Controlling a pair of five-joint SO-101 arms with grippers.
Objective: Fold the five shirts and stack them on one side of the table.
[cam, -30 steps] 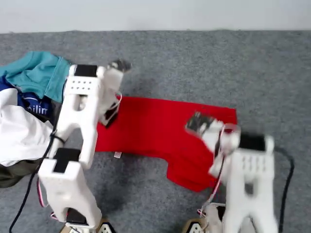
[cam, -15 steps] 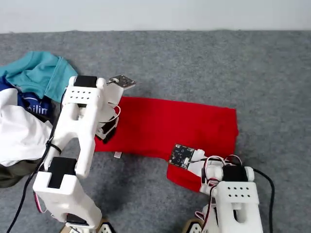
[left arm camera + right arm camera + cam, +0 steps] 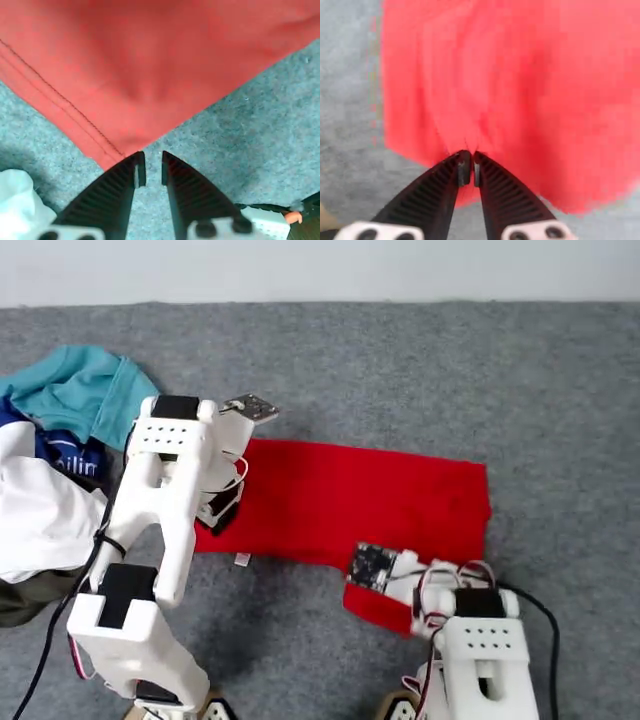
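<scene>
A red shirt (image 3: 350, 500) lies spread flat across the middle of the grey table. My left gripper (image 3: 150, 162) sits at the shirt's left hem corner (image 3: 117, 150), its fingers a narrow gap apart with grey table showing between them. In the high view that gripper (image 3: 215, 512) is low at the shirt's left edge. My right gripper (image 3: 468, 167) is shut on a puckered fold of the red shirt (image 3: 520, 90) at its near edge. The right arm (image 3: 480, 640) stands over that near edge.
A loose pile lies at the table's left side: a teal shirt (image 3: 80, 390), a blue one (image 3: 65, 455), a white one (image 3: 40, 510) and a dark one (image 3: 25, 600). Bare grey table (image 3: 560, 420) extends behind and right of the red shirt.
My right arm has drawn back from over the shirt's middle to its near edge and come down onto the cloth. My left arm shifted slightly, then held still.
</scene>
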